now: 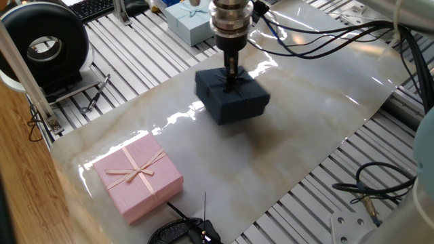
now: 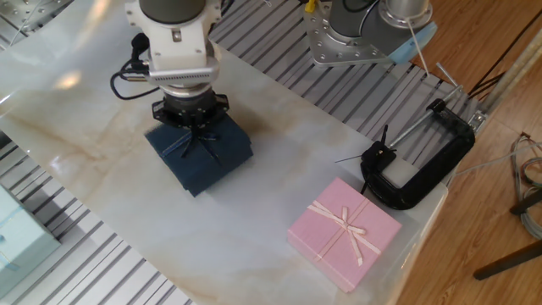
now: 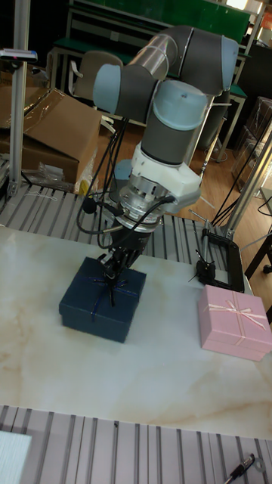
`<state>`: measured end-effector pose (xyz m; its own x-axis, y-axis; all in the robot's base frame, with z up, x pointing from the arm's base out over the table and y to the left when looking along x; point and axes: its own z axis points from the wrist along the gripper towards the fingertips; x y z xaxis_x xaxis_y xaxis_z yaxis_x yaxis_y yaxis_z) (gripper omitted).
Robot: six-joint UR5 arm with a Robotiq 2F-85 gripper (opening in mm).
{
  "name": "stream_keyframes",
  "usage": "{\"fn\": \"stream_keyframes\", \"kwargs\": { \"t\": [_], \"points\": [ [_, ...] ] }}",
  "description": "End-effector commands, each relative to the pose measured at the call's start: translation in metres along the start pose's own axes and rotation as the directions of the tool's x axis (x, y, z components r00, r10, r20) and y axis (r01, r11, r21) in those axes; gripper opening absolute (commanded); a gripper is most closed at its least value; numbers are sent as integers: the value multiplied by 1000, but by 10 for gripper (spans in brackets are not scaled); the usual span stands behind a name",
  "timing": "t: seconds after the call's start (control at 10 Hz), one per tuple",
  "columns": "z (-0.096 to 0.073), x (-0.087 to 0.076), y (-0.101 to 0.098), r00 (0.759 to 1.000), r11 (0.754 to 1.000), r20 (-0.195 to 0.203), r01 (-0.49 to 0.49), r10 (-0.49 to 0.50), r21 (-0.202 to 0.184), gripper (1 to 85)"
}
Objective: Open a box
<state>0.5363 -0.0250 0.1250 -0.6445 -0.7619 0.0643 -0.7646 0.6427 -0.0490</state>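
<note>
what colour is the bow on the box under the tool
Dark navy, matching the box; the bow shows best in the other fixed view.

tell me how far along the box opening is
Done: the gripper has reached the bow on top of the navy box. In hand: its fingers sit at the ribbon, though a firm grip can't be confirmed. Left: the lid looks seated on the base, so lifting it off remains.

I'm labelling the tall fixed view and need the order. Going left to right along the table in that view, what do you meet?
Navy box with the end effector at its bow → black C-clamp → pink box.
</note>
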Motion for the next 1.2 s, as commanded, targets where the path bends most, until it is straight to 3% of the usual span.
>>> {"fn": "stream_keyframes", "kwargs": {
  "t": [0.0,0.3,1.1],
  "points": [
    [1,-17,10,1000,1000,13,-26,26,7,13],
    [-1,-8,2,1000,1000,-3,-23,23,21,13],
    [8,-5,-1,999,1000,23,-24,24,13,13]
  ]
}}
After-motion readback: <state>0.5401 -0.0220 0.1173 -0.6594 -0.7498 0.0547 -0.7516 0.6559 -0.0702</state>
